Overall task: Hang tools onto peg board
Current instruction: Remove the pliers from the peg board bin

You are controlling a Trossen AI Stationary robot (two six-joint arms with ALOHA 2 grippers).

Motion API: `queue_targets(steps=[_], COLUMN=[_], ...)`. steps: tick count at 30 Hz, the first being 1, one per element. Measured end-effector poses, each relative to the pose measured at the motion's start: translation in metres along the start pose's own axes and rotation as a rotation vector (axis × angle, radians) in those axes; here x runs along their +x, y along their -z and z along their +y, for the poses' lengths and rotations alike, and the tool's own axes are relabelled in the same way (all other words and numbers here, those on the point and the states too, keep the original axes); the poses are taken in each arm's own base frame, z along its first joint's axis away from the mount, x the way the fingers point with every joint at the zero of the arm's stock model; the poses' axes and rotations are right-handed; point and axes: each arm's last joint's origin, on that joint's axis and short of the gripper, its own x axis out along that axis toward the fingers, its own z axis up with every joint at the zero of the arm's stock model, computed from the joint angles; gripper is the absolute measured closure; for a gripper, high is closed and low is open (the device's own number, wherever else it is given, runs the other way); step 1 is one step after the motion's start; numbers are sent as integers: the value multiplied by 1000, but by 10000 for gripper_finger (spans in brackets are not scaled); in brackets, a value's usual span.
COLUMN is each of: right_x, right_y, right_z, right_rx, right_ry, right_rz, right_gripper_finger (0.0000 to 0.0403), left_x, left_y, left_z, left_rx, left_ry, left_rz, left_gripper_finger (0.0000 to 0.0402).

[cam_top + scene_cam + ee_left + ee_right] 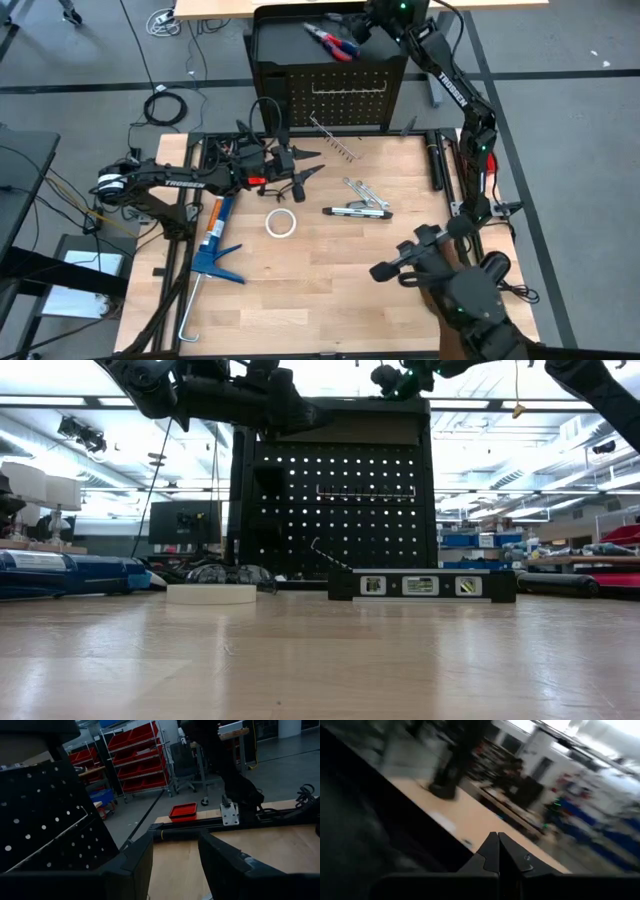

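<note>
The peg board (345,95) stands upright at the table's far edge, and red-and-blue-handled pliers (334,42) lie on its black tray top. My right gripper (360,30) hovers over that tray just right of the pliers, shut (498,851) with nothing between its fingers. My left gripper (310,166) is level in front of the board's left part, open (175,842) and empty. Two silver wrenches (361,189) and a slim black-and-silver bar (357,210) lie flat on the table.
A white tape roll (281,222) lies mid-table and a blue caulking gun (212,245) lies at the left edge. A silver hook rail (332,140) lies at the board's foot. Cables (168,105) lie on the floor at the left.
</note>
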Motion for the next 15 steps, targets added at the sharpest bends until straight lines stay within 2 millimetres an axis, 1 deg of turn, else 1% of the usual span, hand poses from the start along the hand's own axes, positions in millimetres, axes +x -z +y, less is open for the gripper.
queue_targets(steps=[5, 7, 10, 15], right_x=[-3, -3, -6, -3], right_y=[-3, -3, -4, 9], right_z=[-12, -16, -20, -37], right_rx=[142, 197, 309, 509], right_ry=[8, -22, -114, -300], right_rz=[-45, -73, -98, -94], right_gripper_finger=[395, 395, 395, 396], left_x=[0, 0, 0, 0], left_y=[0, 0, 0, 0], left_z=[0, 1, 0, 0], left_rx=[1, 1, 1, 1], left_ry=[-7, -13, -10, -9], left_rz=[-2, -3, 3, 5], left_gripper_finger=[241, 241, 241, 241])
